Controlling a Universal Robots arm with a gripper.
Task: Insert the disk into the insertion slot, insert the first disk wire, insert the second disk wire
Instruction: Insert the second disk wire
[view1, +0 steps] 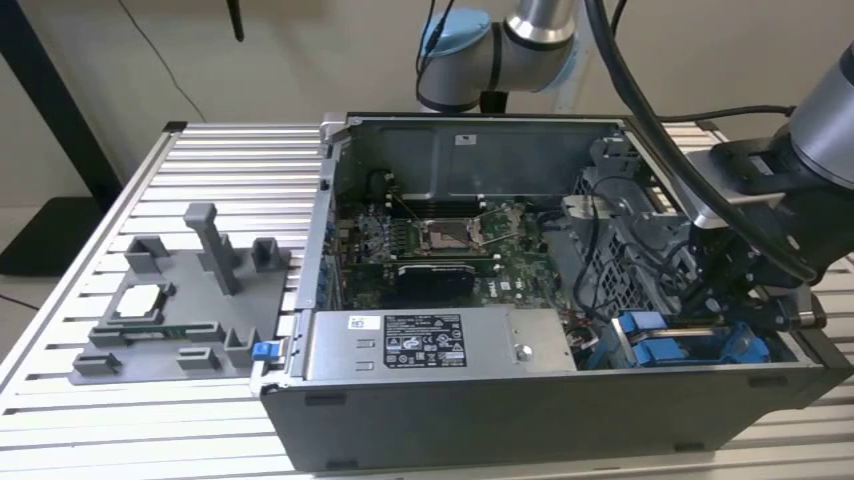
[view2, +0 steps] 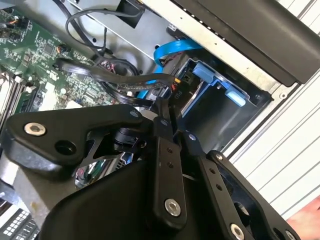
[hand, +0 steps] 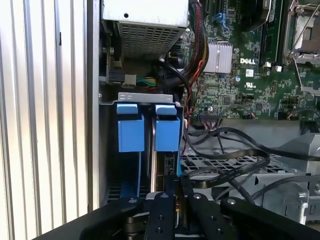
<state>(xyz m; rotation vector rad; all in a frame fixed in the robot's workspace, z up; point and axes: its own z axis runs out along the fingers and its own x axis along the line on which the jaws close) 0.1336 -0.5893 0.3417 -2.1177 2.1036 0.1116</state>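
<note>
The disk (hand: 167, 134) sits in its blue carrier inside the drive bay of the open computer case (view1: 534, 400), beside a second blue carrier (hand: 131, 131). In both wrist views my gripper (hand: 175, 182) (view2: 167, 107) hangs right at the disk's rear edge. Its black fingers (view2: 165, 150) are drawn together on the black connector of a disk wire (view2: 177, 87), which a blue flat cable (view2: 172, 50) joins. In the exterior view the arm (view1: 801, 140) reaches down into the case's near right corner, above the blue carriers (view1: 657, 345).
Loose black cables (hand: 235, 160) loop over the metal cage next to the bay. The motherboard (view1: 447, 240) and power supply (view1: 427, 345) take up the rest of the case. A grey fixture (view1: 187, 300) with small parts stands on the slatted table at the exterior view's left.
</note>
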